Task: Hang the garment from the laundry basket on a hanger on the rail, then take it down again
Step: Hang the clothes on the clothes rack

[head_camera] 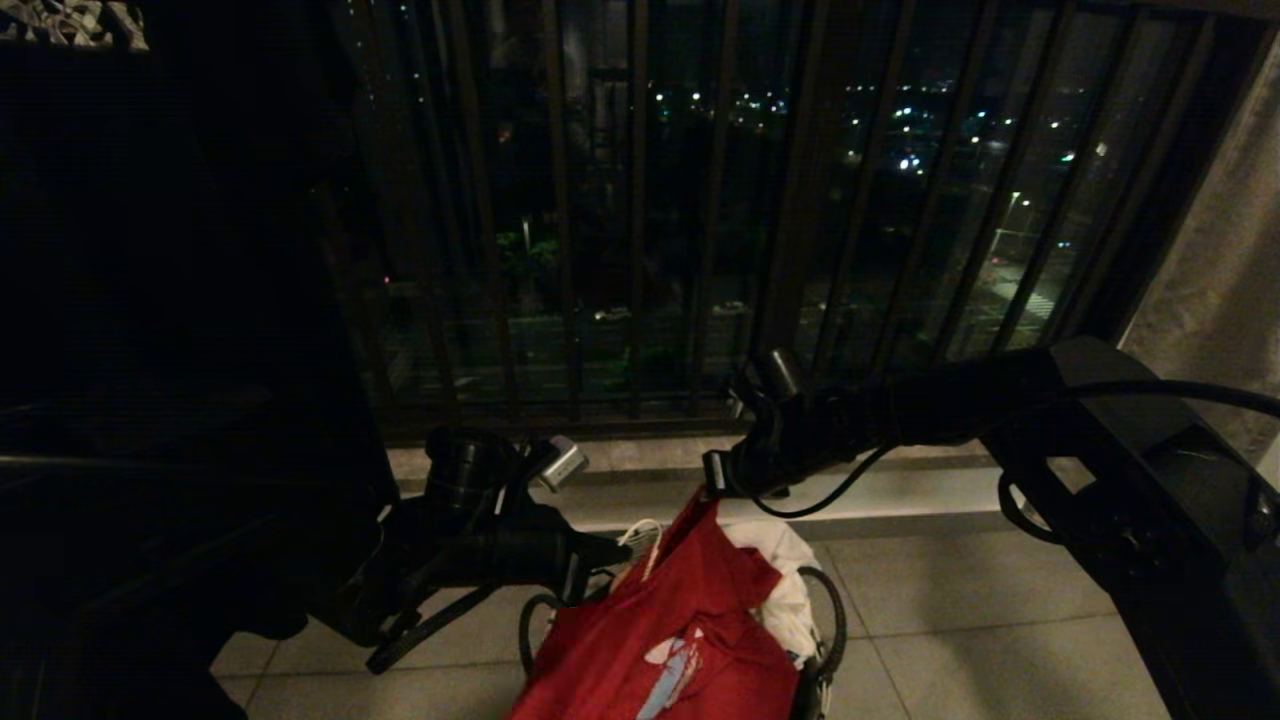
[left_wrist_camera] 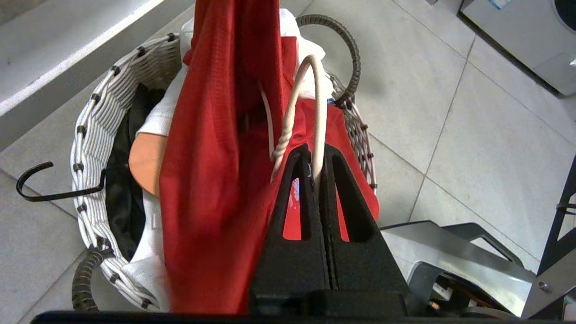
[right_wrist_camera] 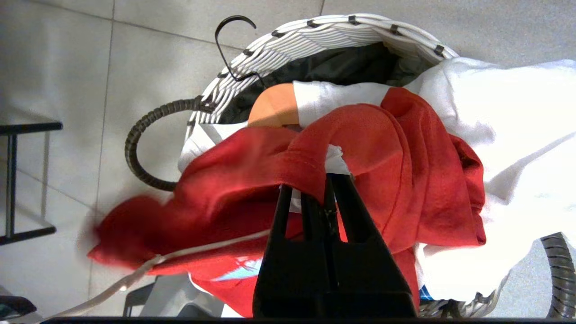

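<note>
Red garment (head_camera: 670, 630) hangs over the laundry basket (head_camera: 828, 620), nearest the robot in the head view, its pale chest graphic showing low on the cloth. It is lifted to a peak where the right gripper (head_camera: 712, 478) has it; the rest drapes down across the basket's contents. In the right wrist view the right gripper (right_wrist_camera: 328, 180) has its fingers pressed together on a fold of the red fabric (right_wrist_camera: 360, 148), with the cloth bunched over the fingertips.

To the left of the peak, the left gripper (head_camera: 612, 552) reaches in level from the robot's left. In the left wrist view the left gripper (left_wrist_camera: 317, 155) is pinched on the curved hook of the hanger (left_wrist_camera: 310, 90), the thin white wire running up between its fingers, the twisted neck just beside them. The hanger's neck goes into the red garment (left_wrist_camera: 211, 157), which hangs as a long red strip in front of the basket.

The laundry basket (left_wrist_camera: 90, 139) stands on the pale tiled floor (left_wrist_camera: 472, 112), white woven rim and black loop handles showing. Inside lie a white T-shirt (right_wrist_camera: 517, 135), dark fabric (right_wrist_camera: 342, 65), and a black wire hanger (right_wrist_camera: 274, 105) whose hook (right_wrist_camera: 231, 45) pokes out over the rim.

Beyond the basket a low pale ledge (head_camera: 900, 490) crosses the floor, and behind it stand the dark balcony railing bars (head_camera: 640, 220), with city lights (head_camera: 910, 160) far off in the night.
</note>
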`<state>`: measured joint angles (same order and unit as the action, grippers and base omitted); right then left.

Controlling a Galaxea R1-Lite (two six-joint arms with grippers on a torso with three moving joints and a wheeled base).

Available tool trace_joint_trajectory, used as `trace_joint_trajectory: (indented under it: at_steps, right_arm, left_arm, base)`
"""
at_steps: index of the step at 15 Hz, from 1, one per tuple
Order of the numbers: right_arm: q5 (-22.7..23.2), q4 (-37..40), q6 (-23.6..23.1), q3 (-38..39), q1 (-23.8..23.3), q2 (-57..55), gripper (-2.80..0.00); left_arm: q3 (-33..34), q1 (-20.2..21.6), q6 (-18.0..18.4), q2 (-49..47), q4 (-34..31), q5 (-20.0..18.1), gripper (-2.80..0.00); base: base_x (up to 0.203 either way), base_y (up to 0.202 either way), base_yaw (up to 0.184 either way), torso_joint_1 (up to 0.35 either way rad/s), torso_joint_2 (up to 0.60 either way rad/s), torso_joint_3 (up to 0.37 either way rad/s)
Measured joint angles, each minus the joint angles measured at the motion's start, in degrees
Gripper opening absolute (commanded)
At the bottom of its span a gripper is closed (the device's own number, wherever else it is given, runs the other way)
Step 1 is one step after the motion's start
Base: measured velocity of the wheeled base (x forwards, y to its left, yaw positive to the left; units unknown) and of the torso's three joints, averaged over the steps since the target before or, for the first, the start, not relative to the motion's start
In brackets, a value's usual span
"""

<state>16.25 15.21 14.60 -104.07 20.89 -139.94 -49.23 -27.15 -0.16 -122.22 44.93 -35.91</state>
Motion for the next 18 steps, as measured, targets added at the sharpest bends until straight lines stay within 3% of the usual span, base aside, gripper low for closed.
trace_joint_trajectory:
  at_steps: [8, 9, 18]
  right_arm:
    - [0.0, 0.0, 0.0, 0.0, 0.0, 0.0, -2.80]
    - [0.0, 0.0, 0.0, 0.0, 0.0, 0.0, 0.00]
    - [0.0, 0.5, 0.0, 0.6, 0.0, 0.9, 0.00]
  left_arm:
    - [0.0, 0.0, 0.0, 0.1, 0.1, 0.1, -2.80]
    - [0.0, 0.0, 0.0, 0.1, 0.2, 0.1, -2.80]
    - [0.0, 0.1, -0.1, 0.2, 1.3, 0.1, -2.80]
  base:
    - [0.000, 0.000, 0.000, 0.000, 0.00, 0.000]
    - [0.000, 0.000, 0.000, 0.000, 0.00, 0.000]
    - [0.000, 0.000, 0.000, 0.000, 0.00, 0.000]
